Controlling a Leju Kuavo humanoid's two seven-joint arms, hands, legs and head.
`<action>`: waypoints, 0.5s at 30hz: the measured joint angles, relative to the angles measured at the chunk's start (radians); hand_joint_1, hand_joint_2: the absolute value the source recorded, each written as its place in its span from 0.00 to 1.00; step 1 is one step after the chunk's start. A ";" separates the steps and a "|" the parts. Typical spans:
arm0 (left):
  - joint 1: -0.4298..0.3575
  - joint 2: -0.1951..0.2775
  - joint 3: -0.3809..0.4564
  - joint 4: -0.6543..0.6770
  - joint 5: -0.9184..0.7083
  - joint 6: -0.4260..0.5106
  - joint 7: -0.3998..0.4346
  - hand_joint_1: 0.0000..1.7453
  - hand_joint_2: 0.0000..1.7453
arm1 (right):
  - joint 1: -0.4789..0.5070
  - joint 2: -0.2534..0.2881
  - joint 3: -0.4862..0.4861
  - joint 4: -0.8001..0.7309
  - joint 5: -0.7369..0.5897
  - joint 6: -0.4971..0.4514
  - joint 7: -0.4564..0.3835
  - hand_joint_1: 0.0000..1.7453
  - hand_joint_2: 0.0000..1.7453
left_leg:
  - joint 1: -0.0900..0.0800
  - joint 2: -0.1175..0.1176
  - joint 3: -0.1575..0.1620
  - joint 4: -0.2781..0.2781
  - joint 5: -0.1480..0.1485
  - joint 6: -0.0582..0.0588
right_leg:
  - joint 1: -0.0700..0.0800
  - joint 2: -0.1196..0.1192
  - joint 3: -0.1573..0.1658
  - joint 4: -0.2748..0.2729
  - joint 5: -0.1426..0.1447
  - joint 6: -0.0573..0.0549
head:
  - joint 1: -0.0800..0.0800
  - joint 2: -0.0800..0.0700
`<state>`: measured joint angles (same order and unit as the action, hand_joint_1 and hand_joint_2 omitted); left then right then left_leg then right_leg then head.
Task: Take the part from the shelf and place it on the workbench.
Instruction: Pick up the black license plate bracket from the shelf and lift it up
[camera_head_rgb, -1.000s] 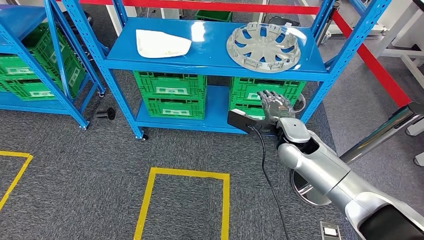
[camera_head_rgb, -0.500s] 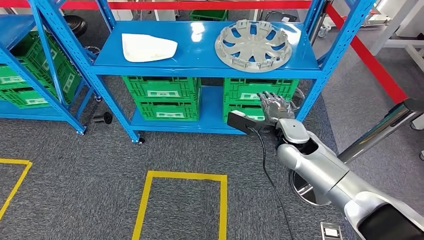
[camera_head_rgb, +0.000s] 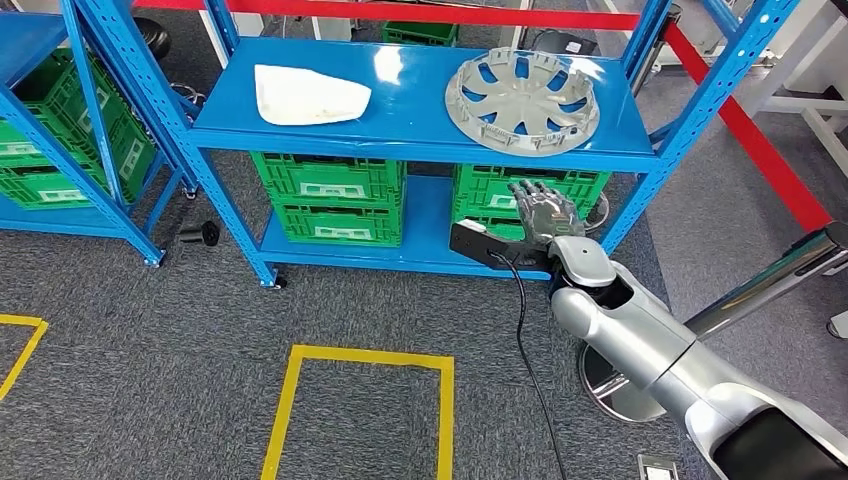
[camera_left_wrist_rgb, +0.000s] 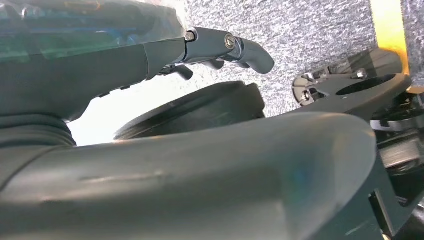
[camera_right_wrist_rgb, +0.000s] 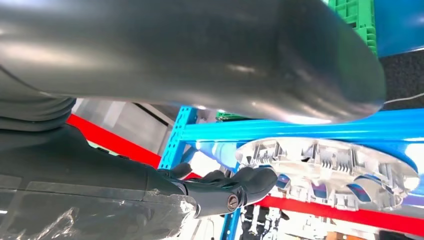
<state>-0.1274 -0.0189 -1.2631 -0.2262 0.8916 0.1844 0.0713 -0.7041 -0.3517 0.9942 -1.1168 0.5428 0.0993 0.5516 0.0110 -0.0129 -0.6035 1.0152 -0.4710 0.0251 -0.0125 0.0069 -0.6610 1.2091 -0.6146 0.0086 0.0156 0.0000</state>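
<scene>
Below the shelf (camera_head_rgb: 420, 135) edge, my right hand (camera_head_rgb: 545, 212) hangs empty, fingers spread; wheel cover (camera_head_rgb: 522, 100) lies above. Risk: rising straight, my fingers strike the edge or nudge it backward.

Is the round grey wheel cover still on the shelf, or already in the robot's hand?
On the shelf: round grey wheel cover lies flat on the blue shelf; the right hand hangs below, empty.

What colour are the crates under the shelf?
Green crates, clearest in the head view.

a workshop or warehouse: blue steel shelving (camera_head_rgb: 420, 120); green crates (camera_head_rgb: 335, 195); yellow floor markings (camera_head_rgb: 360, 356).
</scene>
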 joint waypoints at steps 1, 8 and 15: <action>0.001 0.000 0.000 0.000 0.000 0.000 0.000 0.00 0.00 | 0.004 0.000 0.001 0.000 0.000 0.000 0.000 0.00 0.00 | 0.000 0.000 0.002 0.001 -0.003 0.001 | -0.001 0.000 -0.034 0.050 -0.008 0.002 | 0.004 0.000; 0.002 0.000 0.000 0.000 0.000 0.000 0.000 0.00 0.00 | 0.007 0.000 0.000 0.002 0.002 0.002 0.000 0.00 0.00 | -0.004 0.000 0.031 0.007 -0.033 -0.018 | 0.006 -0.001 0.022 -0.164 0.157 -0.015 | 0.021 0.000; 0.000 0.000 -0.001 0.000 0.000 -0.001 -0.001 0.00 0.00 | 0.001 -0.001 -0.001 0.000 0.009 0.004 0.001 0.00 0.00 | 0.000 0.003 -0.045 0.175 -0.116 -0.053 | -0.004 -0.001 0.056 -0.193 0.136 -0.047 | -0.003 0.000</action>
<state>-0.1271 -0.0185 -1.2640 -0.2258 0.8919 0.1837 0.0703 -0.7033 -0.3525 0.9931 -1.1166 0.5514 0.1034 0.5524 0.0109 -0.0102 -0.6487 1.1901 -0.5872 -0.0276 -0.0163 0.0059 -0.6049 1.0161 -0.4782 -0.0387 0.0126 0.0000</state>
